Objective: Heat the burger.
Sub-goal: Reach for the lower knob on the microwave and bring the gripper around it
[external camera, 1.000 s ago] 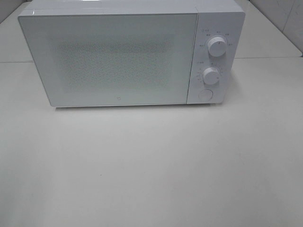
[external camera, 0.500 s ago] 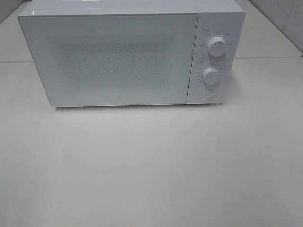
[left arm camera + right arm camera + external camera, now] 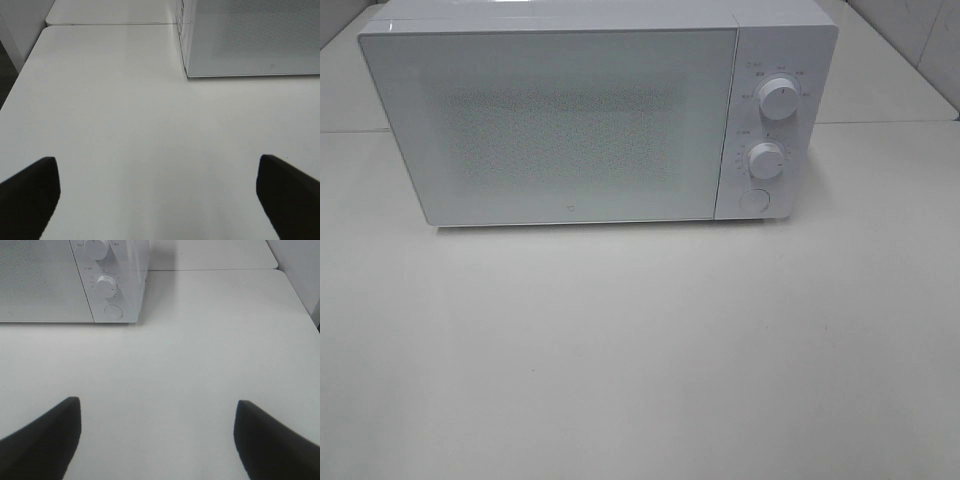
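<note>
Microwave (image 3: pixel 570 120) sitting on a white table (image 3: pixel 640 350), seen from the high camera and both wrist cameras.

Hidden or cut off: the door (image 3: pixel 560 130) is sitting shut, and its pale dotted screen is hiding the whole interior. The burger is showing in none of the three views, so where it is cannot be told. The high view is cutting off the microwave's top rear edge. Neither arm is appearing in that view. Each wrist view is showing only two dark finger ends at the frame edge, with the rest of each gripper out of sight.

Grippers: the left gripper (image 3: pixel 157 165) is hanging over bare table near the microwave's left front corner, fingers (image 3: pixel 30 195) spread wide and holding nothing. The right gripper (image 3: pixel 157 407) is hanging over bare table in front of the control panel, its fingers (image 3: pixel 47 435) also standing well apart with nothing between them.

Writing: a small logo (image 3: pixel 569 212) is sitting low on the door at its middle, too small to read. Fine markings are ringing the upper knob (image 3: pixel 779 98) and the lower knob (image 3: pixel 766 160), none legible. A round button (image 3: pixel 753 200) is sitting below the lower knob, bearing no readable mark.
</note>
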